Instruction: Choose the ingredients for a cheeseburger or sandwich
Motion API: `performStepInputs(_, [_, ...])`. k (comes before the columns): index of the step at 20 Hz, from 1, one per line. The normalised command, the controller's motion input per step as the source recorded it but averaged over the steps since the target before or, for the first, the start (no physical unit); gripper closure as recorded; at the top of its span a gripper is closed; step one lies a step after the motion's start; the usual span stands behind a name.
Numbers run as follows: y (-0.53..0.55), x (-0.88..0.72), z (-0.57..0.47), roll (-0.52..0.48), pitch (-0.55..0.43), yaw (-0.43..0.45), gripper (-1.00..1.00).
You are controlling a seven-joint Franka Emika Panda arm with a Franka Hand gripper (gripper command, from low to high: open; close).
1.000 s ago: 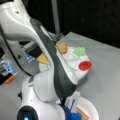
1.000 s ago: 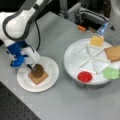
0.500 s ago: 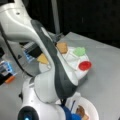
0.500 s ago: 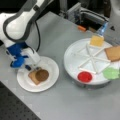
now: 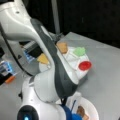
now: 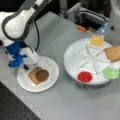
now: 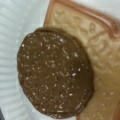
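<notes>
Front view, plate as landmark: patty is now lying on the bread on the plate, where 1.0 s ago the gripper was holding it over the bread. Gripper is hanging just beside the patty, toward the view's left and top, fingertips near the stack; whether the jaws are wide or narrow I cannot tell. So 2 layers are sitting in place. Right of the plate, well apart, the tray is holding cheese, a 2nd bread, leaf and red disc. Open table is lying between plate and tray.

Front view behind the arm: the arm is blocking most of the plate; only a bit of bread and part of the patty are showing.

Wrist view: patty is overhanging the bread edge toward the plate's ribbed rim; gripper not showing.
</notes>
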Motion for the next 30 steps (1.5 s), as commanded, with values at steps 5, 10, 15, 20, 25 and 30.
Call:
performStepInputs(5, [0.21,-0.04,0.27,-0.321,0.123,0.001,-1.00])
performStepInputs(10, [0.48,-0.23,0.26,-0.442,0.129,-0.058,-1.00])
performStepInputs(15, [0.67,-0.46,0.18,-0.482,0.071,-0.097,-1.00])
performStepInputs(20, [0.56,-0.64,0.10,-0.480,-0.056,-0.099,-1.00])
performStepInputs(25, [0.39,-0.70,0.08,-0.467,-0.137,-0.104,-1.00])
performStepInputs(30, [0.37,-0.68,0.07,-0.465,-0.176,-0.101,-1.00])
